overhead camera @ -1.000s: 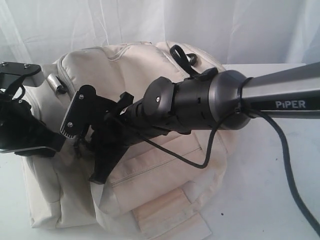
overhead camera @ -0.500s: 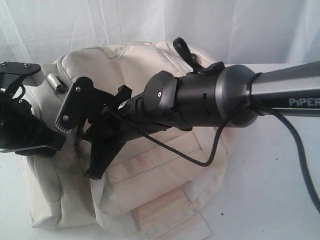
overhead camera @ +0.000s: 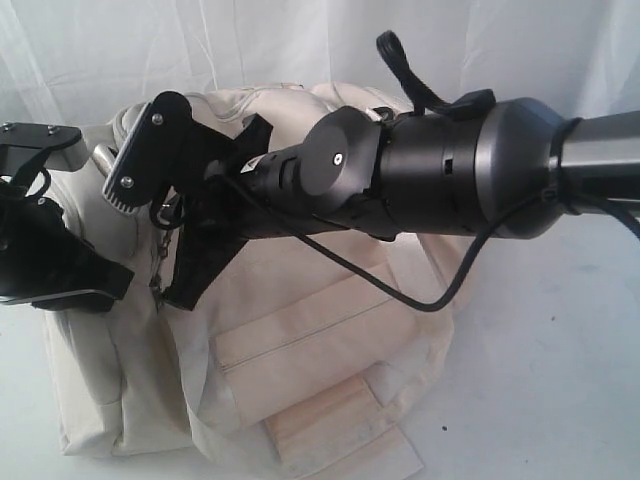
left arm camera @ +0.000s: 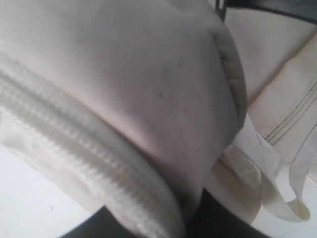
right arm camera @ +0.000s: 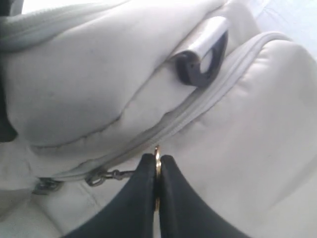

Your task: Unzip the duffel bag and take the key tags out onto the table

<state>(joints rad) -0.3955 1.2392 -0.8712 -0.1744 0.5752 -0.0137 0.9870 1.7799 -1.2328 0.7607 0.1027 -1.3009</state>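
Note:
The cream duffel bag (overhead camera: 320, 330) lies on the white table (overhead camera: 540, 380), its cream zipper (right arm camera: 198, 111) closed where it shows. My right gripper (right arm camera: 157, 171) reaches across to the bag's left part (overhead camera: 178, 292). It is shut on a thin gold ring (right arm camera: 157, 152), and a short metal chain (right arm camera: 106, 175) runs from the ring to the zipper line. My left gripper (left arm camera: 163, 223) sits at the bag's left end (overhead camera: 60, 270), shut on a fold of the bag's fabric (left arm camera: 148, 124). The key tags are hidden.
A black strap ring (right arm camera: 203, 64) lies on the bag beside the zipper. The right arm's cable (overhead camera: 430, 300) hangs over the bag's front pocket. Webbing straps (overhead camera: 340, 430) spill toward the table's front edge. A white curtain (overhead camera: 300, 40) hangs behind.
The right gripper has closed on the gold ring and risen toward the bag's upper left, with the chain following it. The left gripper has stayed where it was.

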